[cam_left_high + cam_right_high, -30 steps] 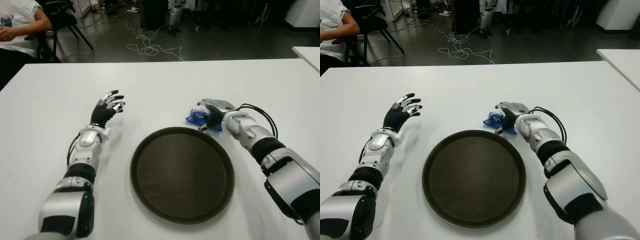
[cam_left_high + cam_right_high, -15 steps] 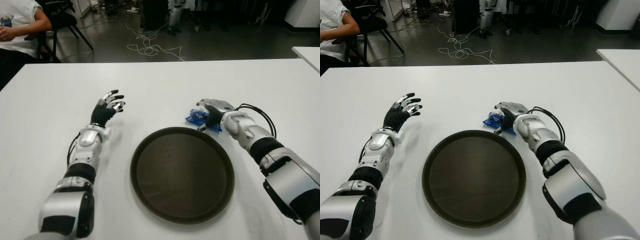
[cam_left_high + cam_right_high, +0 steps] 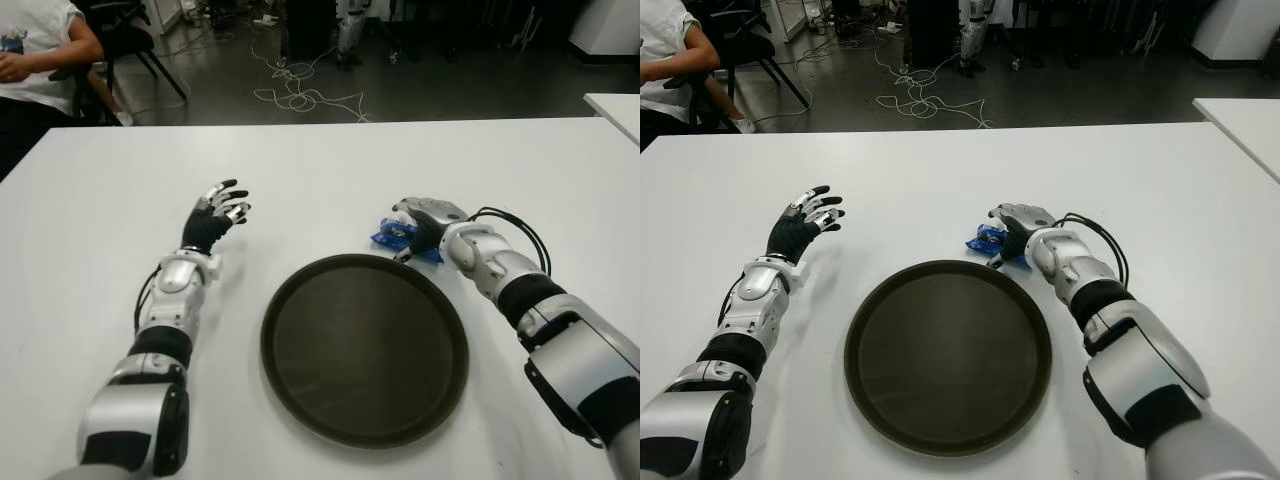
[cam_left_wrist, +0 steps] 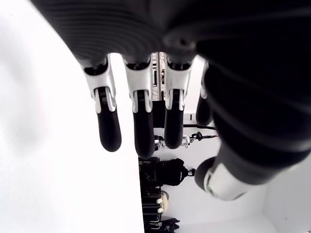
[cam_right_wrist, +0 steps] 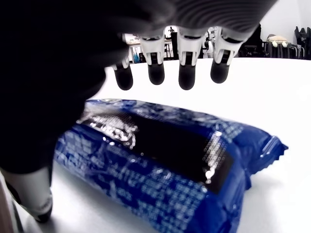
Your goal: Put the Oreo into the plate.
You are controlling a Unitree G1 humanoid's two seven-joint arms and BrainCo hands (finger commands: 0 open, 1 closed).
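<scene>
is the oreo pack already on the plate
No, the blue Oreo pack lies on the white table just beyond the plate's far rim, under the right hand, whose fingers are not closed on it.

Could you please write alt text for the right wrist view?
A blue snack packet lies on a white table, directly under the right robot hand. Four dark fingertips hang open above the packet without gripping it.
</scene>
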